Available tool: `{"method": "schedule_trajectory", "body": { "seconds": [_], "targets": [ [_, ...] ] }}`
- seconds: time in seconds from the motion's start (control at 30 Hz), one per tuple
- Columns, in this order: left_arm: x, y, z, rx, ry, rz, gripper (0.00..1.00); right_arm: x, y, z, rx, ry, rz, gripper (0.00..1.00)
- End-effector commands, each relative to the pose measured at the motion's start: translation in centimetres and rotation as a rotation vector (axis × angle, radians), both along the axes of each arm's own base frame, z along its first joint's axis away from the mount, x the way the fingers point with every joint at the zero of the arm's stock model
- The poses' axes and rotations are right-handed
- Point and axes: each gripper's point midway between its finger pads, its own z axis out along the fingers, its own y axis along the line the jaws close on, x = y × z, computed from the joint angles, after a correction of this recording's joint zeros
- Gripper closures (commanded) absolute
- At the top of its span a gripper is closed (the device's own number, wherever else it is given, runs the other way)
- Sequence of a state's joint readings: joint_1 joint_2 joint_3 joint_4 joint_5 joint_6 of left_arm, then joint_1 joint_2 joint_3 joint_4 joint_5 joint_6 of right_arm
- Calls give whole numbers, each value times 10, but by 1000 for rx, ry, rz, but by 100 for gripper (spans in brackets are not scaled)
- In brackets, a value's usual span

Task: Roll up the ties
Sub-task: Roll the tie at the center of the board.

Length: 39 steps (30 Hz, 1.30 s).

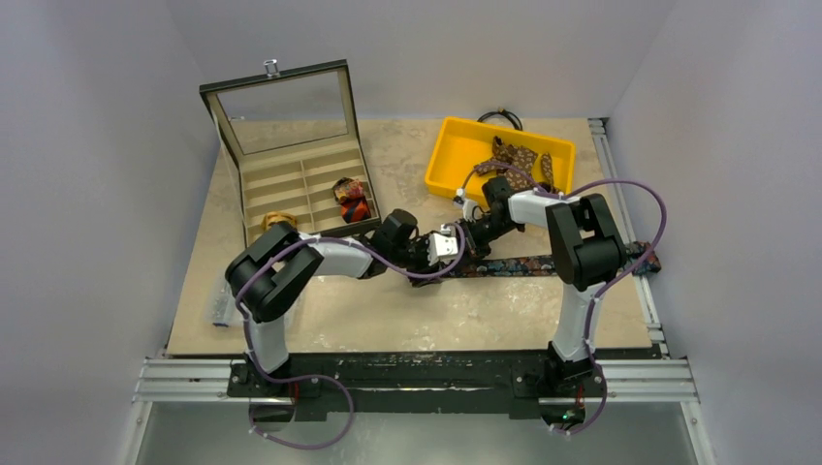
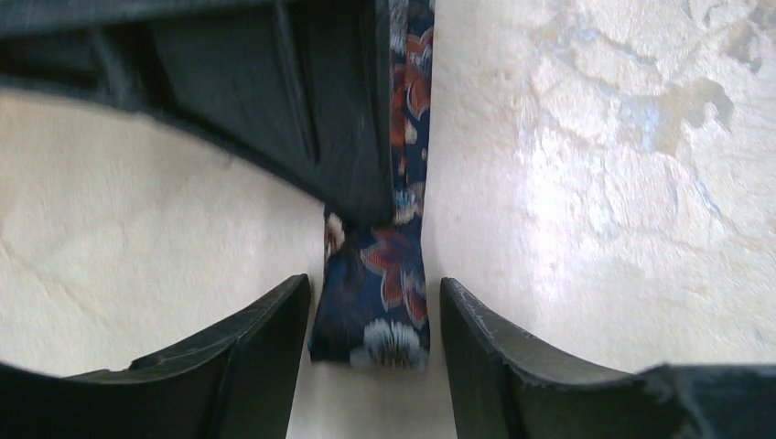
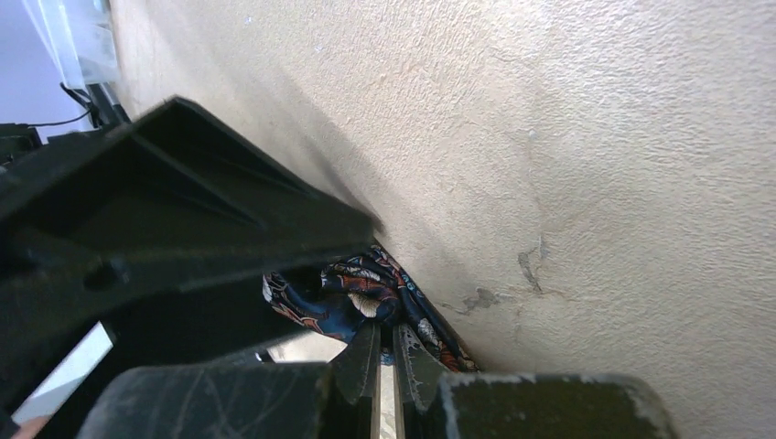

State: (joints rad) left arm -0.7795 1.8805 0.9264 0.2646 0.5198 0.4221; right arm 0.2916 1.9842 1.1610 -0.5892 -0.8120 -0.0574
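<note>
Both arms are built of chunky black joint housings joined by white links: the left arm (image 1: 276, 276) at lower left of the top view, the right arm (image 1: 580, 247) at lower right. A thin purple cable (image 1: 663, 221) loops along each. Their bases stand on a black plate (image 1: 426, 373) across silver rails (image 1: 184, 380). From the wrist cameras the jaws are matte black, tapered, with scuffed, nicked edges.

The navy floral tie (image 2: 375, 293) is smooth woven cloth with a faint sheen. The tabletop (image 2: 595, 183) is matt and mottled like stone (finely grainy up close). The yellow bin (image 1: 458, 161) is smooth plastic.
</note>
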Motion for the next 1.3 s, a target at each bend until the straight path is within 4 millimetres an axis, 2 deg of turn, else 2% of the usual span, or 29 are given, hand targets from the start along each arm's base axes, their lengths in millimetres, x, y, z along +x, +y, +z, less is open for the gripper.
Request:
{"method": "schedule_trajectory", "body": {
  "seconds": [0.0,0.17,0.47,0.57,0.73,0.93,1.07,1.27],
  "targets": [
    [-7,28,5,-7,66,47,45,13,-14,-26,-107,-85,0,100],
    [-2,44,3,-13,72,80,45,8,-16,-31,-119,-83,4,100],
    [-3,12,17,-69,46,18,46,5,-17,-35,-127,-75,0,100],
    [0,7,21,-79,28,11,51,5,-17,-35,-127,-72,0,100],
    [-1,-7,44,-117,-5,-3,62,4,-17,-36,-125,-68,6,100],
    [-7,-28,59,-151,-18,-37,66,7,-16,-35,-120,-68,4,100],
    [-5,-37,49,-142,15,-30,64,7,-15,-35,-117,-67,0,100],
    [4,-37,5,-73,85,46,62,6,-11,-33,-94,-59,-11,100]
  ]
}}
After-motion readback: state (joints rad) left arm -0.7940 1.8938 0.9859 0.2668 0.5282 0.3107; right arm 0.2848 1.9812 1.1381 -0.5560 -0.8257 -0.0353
